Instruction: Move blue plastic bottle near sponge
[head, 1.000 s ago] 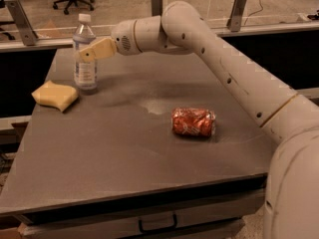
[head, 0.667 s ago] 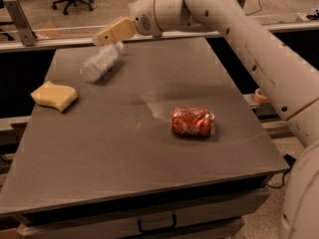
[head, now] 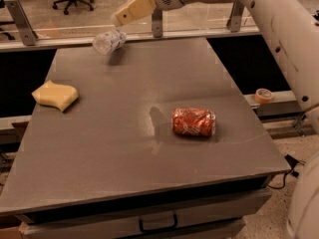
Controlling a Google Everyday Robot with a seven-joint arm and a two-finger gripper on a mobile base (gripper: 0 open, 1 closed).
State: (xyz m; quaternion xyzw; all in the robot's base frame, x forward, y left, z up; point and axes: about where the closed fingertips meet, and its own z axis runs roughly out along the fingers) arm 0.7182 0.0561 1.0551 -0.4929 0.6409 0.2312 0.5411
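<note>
The blue plastic bottle [head: 108,41] is a small clear bottle. It is tipped over with its base toward the camera, at the far left edge of the grey table [head: 124,148]. My gripper [head: 119,18] is tan and hangs just above and to the right of the bottle. I cannot tell whether it holds the bottle or only touches it. The pale yellow sponge [head: 55,94] lies flat near the table's left edge, well in front of the bottle and to its left.
A crushed red soda can [head: 194,122] lies on its side right of the table's middle. A metal rail with posts [head: 157,23] runs behind the table. A roll of tape [head: 263,94] sits on a ledge at the right. My white arm [head: 269,19] spans the upper right.
The bottle stood upright by the sponge several seconds ago. It has since tipped over and moved back and right, away from the sponge, along with my gripper.
</note>
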